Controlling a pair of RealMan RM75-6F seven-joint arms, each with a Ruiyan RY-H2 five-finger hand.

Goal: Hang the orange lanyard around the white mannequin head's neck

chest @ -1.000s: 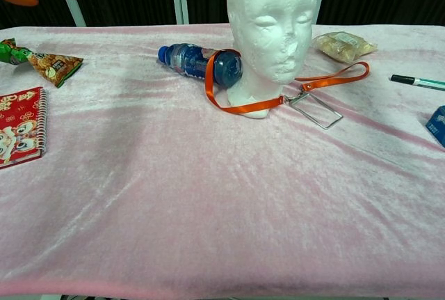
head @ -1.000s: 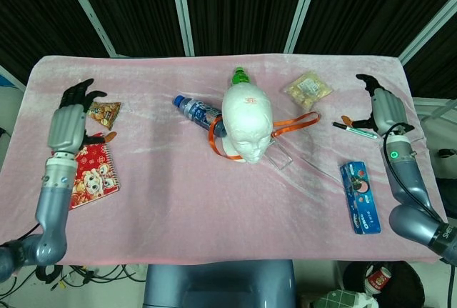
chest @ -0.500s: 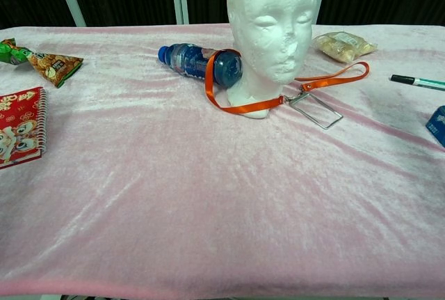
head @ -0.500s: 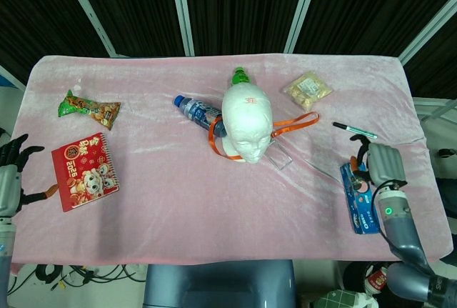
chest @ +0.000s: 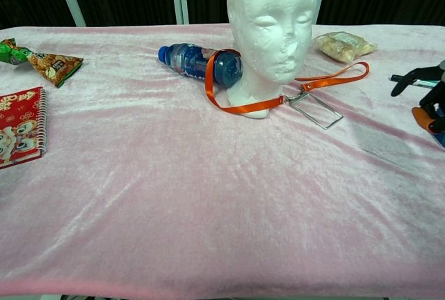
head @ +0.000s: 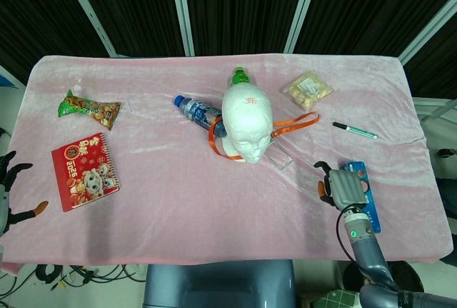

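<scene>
Change: right hand [head: 347,188] has moved left and nearer, over the blue box; left hand [head: 8,197] sits off the left edge.
Hands: both released, holding nothing.
Lanyard: orange lanyard [head: 293,123] loops around white mannequin head's [head: 246,121] base, tail trailing right.
Meaning: right hand is on its way to the lanyard's card holder.

A white foam mannequin head [chest: 271,32] stands upright mid-table, an orange ribbon lanyard [chest: 243,107] looped round its base.
</scene>
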